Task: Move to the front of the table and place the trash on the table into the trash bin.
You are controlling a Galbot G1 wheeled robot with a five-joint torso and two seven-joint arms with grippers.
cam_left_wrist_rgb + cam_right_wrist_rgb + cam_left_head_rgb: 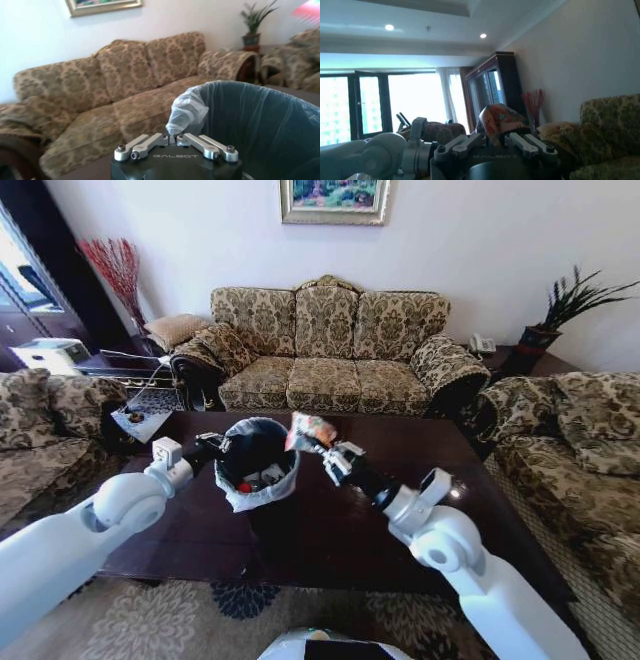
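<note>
The small round trash bin (256, 463), lined with a pale translucent bag turned over the rim, is seen standing on the glossy dark reddish-brown coffee table (330, 530). A fold of the bag's pale plastic at the rim (186, 112) is pinched between the closed jaws of the left gripper (213, 444), on the robot's left side of the bin, so the bin is judged to be steadied there.

A crumpled multicoloured wrapper (309, 429) is held pinched in the right gripper (322, 451), whose jaws are pressed onto its lower end; in the right wrist view the wrapper (501, 120) is seen standing up out of the fingertips, its long axis in line with the jaws.

The relation that matters is judged to be wrapper to bin mouth: the wrapper is held above the table, just beside the bin's rim on the robot's right and slightly higher, not yet over the opening. Some litter, including something red and something white, is already seen inside the bin.
</note>
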